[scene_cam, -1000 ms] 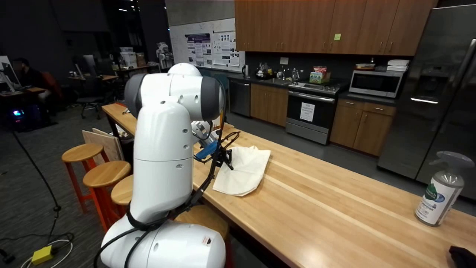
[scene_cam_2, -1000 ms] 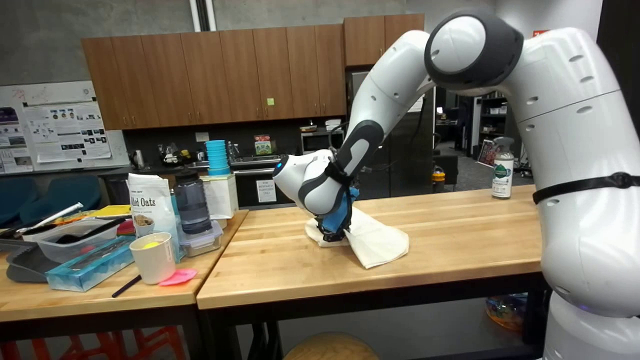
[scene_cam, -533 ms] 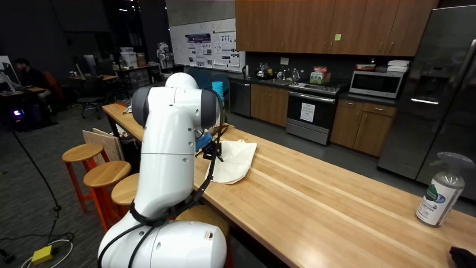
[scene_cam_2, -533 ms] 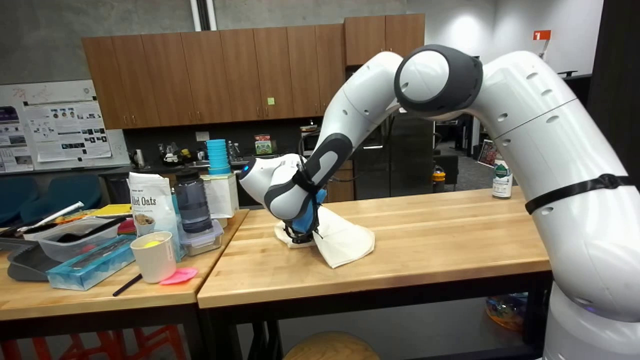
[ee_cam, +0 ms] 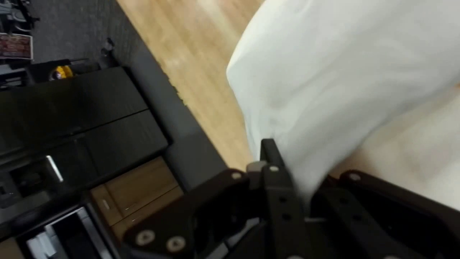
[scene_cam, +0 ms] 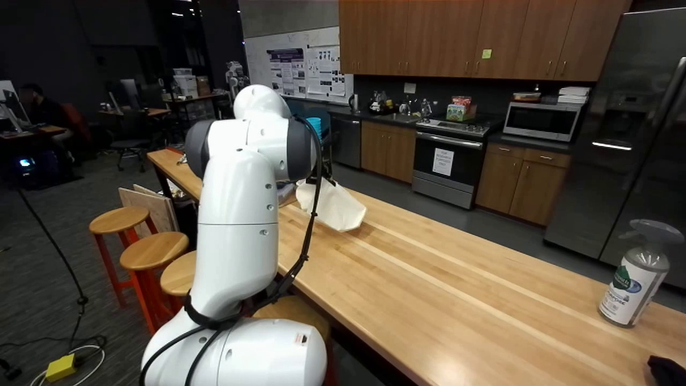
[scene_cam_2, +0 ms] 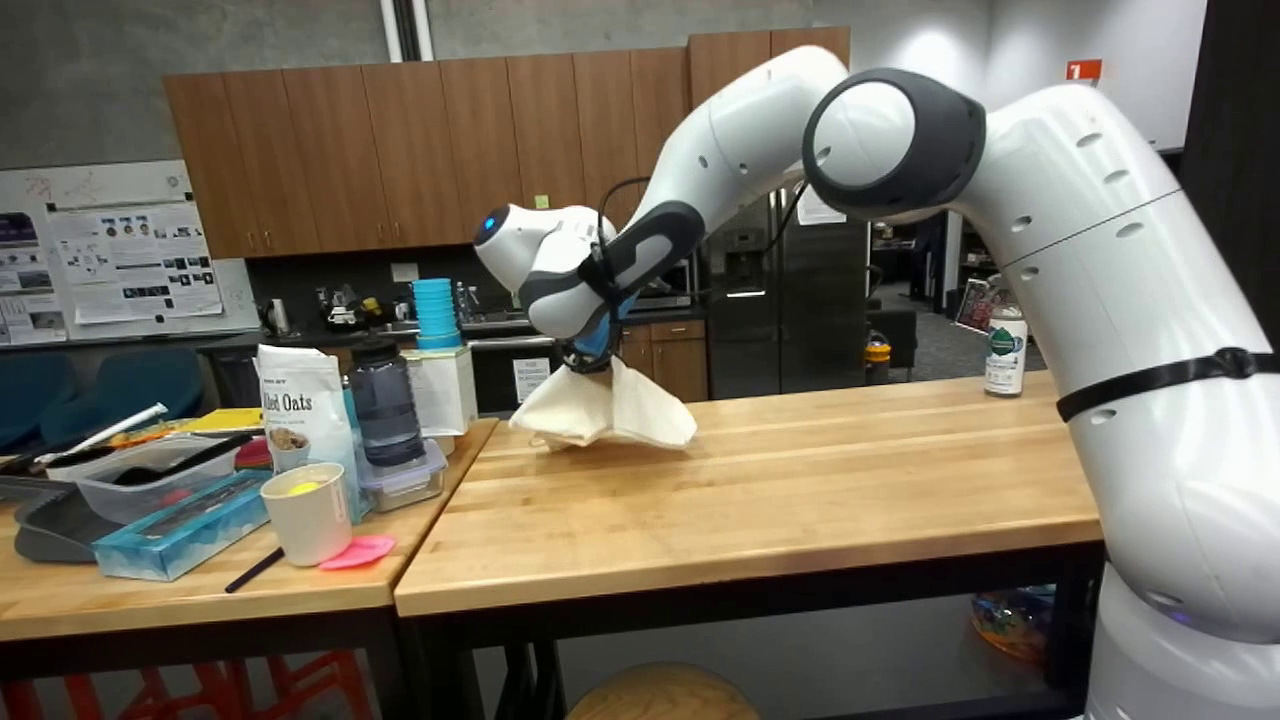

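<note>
A cream cloth hangs folded from my gripper over the wooden table. In an exterior view the cloth hangs tilted near the table's far edge, and the gripper is partly behind the arm and cable. In the wrist view my gripper has the cloth bunched between its black fingers, and the cloth widens out beyond them. The cloth covers part of the right finger. The cloth's lower edges are at or just above the tabletop; I cannot tell whether they touch it.
A spray bottle stands at the table's other end. An adjoining table holds a mug, an oats bag, a dark bottle, a blue tissue box and stacked blue cups. Stools stand alongside.
The gripper first drags the cloth along the table toward the adjoining table. It then rises and moves toward the far edge, lifting the cloth so it hangs.
</note>
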Tool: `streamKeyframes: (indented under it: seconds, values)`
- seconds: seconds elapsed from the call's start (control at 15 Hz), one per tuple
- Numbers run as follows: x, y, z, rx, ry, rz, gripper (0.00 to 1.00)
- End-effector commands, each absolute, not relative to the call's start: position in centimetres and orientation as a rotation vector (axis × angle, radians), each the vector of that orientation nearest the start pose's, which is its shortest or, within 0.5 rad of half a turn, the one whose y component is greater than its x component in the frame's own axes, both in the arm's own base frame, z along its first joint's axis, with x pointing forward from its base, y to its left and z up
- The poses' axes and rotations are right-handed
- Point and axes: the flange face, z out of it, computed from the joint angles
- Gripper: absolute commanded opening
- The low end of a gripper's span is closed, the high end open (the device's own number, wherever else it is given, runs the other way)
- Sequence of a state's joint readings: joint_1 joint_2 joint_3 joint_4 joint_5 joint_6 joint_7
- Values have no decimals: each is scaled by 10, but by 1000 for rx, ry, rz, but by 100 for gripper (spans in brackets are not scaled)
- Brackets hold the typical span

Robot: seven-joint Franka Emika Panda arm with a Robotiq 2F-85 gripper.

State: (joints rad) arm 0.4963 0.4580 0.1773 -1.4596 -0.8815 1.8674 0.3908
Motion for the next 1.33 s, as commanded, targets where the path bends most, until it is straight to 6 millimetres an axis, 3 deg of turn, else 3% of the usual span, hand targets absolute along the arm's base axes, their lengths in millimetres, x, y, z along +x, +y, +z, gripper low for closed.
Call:
streamKeyframes:
  seconds: [0.0,0.27,0.53,0.87,1.07,1.27]
  values:
    - [583,316,517,2271,499,556,1]
    - [563,242,566,2215,258,586,1]
    - [523,169,578,2181,12,529,1]
    - [460,82,560,2101,-299,365,1]
    - [427,30,533,2050,-463,230,1]
    - [418,-28,505,2053,-586,94,1]
